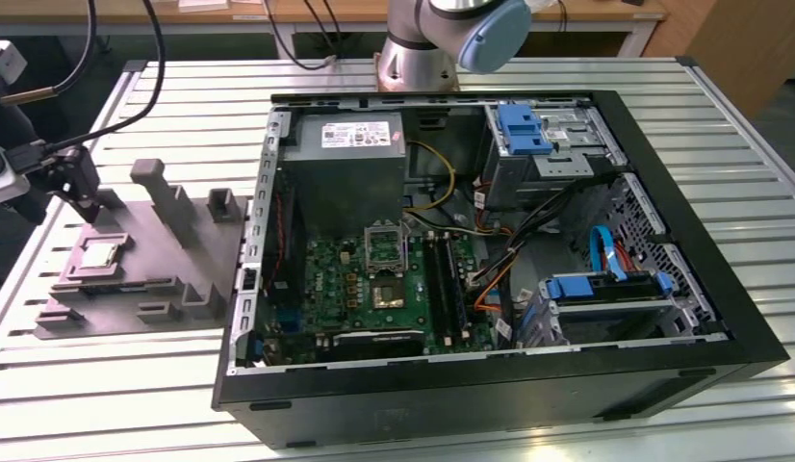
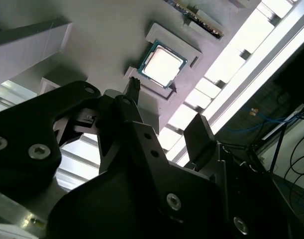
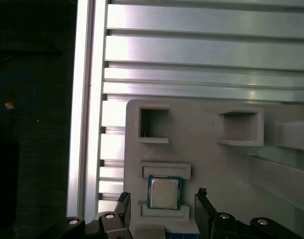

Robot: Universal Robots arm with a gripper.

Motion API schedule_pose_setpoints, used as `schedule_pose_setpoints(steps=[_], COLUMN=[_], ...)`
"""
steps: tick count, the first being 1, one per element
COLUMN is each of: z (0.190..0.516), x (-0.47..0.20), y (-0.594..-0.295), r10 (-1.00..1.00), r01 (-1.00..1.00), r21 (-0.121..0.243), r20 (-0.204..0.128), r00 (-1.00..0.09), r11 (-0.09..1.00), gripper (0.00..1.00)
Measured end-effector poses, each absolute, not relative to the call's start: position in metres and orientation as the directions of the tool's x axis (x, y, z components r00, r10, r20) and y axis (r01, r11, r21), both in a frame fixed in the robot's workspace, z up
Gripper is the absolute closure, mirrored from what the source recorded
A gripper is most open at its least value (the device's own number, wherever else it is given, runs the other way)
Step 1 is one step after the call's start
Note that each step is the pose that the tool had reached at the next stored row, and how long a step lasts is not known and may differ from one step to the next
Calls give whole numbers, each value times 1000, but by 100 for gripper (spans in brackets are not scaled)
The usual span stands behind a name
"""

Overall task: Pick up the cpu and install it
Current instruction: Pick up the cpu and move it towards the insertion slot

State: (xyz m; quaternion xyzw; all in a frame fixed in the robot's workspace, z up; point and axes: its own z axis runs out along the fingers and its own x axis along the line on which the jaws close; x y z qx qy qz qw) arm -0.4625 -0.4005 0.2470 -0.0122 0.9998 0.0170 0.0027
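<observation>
Cpu (image 3: 164, 192): silver square, teal rim

No lettering (anywhere in view) is legible, except "DELL" on the green motherboard.

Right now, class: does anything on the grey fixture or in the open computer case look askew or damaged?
Nothing stands out. The cpu lies flat and square in its pocket on the grey fixture, the open gripper poised over it.

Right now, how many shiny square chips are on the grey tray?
1. The cpu lies in a recess on the grey tray, right below the open claw. No others seem hidden.
</observation>
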Motion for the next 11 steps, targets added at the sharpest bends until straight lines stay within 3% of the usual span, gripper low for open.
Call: schedule_pose_setpoints(steps=[11], z=[241], x=[-462], y=[-401], r10=[-24], r01=[-25], r21=[34], r20=[-6], r00=[-1000], r11=[999], gripper=[38])
